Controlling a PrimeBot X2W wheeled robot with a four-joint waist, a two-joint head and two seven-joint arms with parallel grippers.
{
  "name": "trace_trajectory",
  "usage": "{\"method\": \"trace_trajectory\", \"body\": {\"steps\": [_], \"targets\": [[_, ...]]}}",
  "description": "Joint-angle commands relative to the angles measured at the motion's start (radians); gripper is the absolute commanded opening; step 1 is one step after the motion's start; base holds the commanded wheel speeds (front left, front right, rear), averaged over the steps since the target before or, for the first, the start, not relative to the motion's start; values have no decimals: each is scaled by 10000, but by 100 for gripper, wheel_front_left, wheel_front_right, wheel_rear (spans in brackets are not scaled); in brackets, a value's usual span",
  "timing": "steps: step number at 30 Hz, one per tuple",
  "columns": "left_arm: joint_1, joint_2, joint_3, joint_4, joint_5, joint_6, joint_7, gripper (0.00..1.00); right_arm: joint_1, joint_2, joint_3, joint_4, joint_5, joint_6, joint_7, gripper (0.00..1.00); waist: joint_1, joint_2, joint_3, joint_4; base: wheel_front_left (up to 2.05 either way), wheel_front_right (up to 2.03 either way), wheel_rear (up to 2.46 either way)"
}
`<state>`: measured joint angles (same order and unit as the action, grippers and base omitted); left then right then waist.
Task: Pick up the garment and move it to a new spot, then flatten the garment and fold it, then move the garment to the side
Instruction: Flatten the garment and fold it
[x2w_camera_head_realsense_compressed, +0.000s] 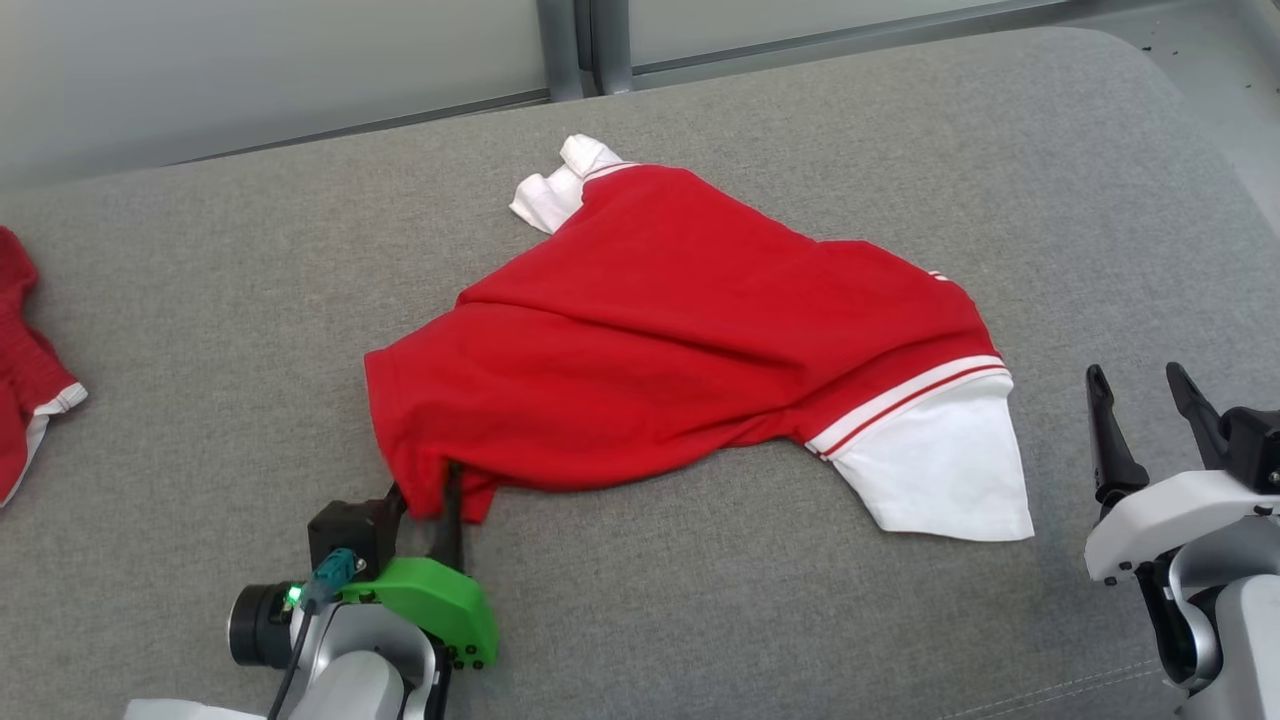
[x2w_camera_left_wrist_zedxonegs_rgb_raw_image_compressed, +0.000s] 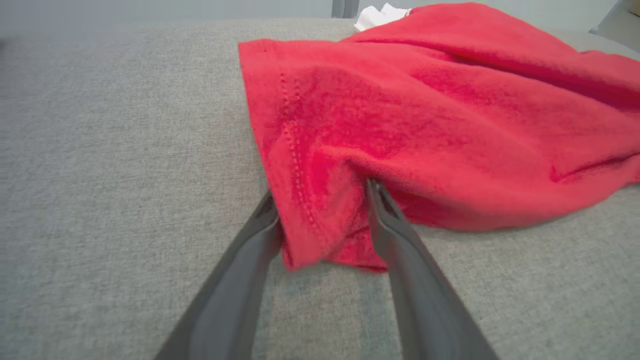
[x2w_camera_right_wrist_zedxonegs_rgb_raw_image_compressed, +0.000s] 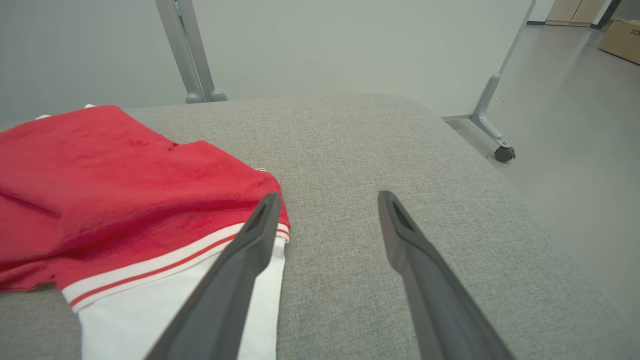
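Left fingers (x2w_camera_head_realsense_compressed: 452, 512) stand wide astride garment (x2w_camera_head_realsense_compressed: 680, 330) hem corner at 7 o'clock, not clamped; risk: pinching 1 layer, cloth slips. Right fingers (x2w_camera_head_realsense_compressed: 1108, 430) fully open, empty.

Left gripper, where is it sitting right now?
Lower left of the head view, the left gripper straddles the near-left hem corner of the red garment on the grey cushion, jaws apart with fabric between them.

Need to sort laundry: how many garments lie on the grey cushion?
2. The red-and-white garment lies in the middle, a corner inside the left gripper; a second red garment sits at the left edge, partly cut off.
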<state>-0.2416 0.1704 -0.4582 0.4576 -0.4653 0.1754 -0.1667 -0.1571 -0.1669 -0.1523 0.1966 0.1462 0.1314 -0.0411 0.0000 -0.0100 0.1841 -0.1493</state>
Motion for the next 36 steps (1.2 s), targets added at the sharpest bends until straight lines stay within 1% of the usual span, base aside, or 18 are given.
{"method": "trace_trajectory", "body": {"steps": [1,8,15,17,18,23,27,30,36], "targets": [[-202,38,35,-86,79,-50,-163,0,21,-9,-73,-47,-15,-13,-6,100,0,100,-5,47,0,0,0],[-843,380,67,-1229,437,58,-388,0,37,126,-83,-34,-78,-13,-12,100,0,100,-107,332,0,0,0],[-1810,730,-157,-2712,759,2,527,0,-102,178,20,70,-73,-13,-62,100,0,100,-204,466,0,0,0],[-1959,761,-191,-2870,788,-21,675,0,-118,182,42,88,-74,-13,-71,100,0,100,-209,465,0,0,0],[-2250,848,-296,-3138,920,-43,958,0,-151,187,99,128,-60,-13,-79,100,0,100,-213,437,0,0,0],[-2510,796,-547,-3631,1058,-53,1403,0,-174,200,146,200,27,-13,-168,100,0,100,-188,328,0,0,0],[-2192,922,-714,-4167,1081,36,1724,0,-51,211,48,257,51,-13,-244,100,0,100,-149,325,0,0,0],[-1782,1094,-748,-4532,1065,167,1885,0,63,222,-95,286,28,-13,-287,100,0,100,-143,465,0,0,0],[-265,1506,-727,-5237,799,550,2073,0,183,304,-275,232,-108,-13,-233,100,0,100,-186,897,0,0,0]]}}
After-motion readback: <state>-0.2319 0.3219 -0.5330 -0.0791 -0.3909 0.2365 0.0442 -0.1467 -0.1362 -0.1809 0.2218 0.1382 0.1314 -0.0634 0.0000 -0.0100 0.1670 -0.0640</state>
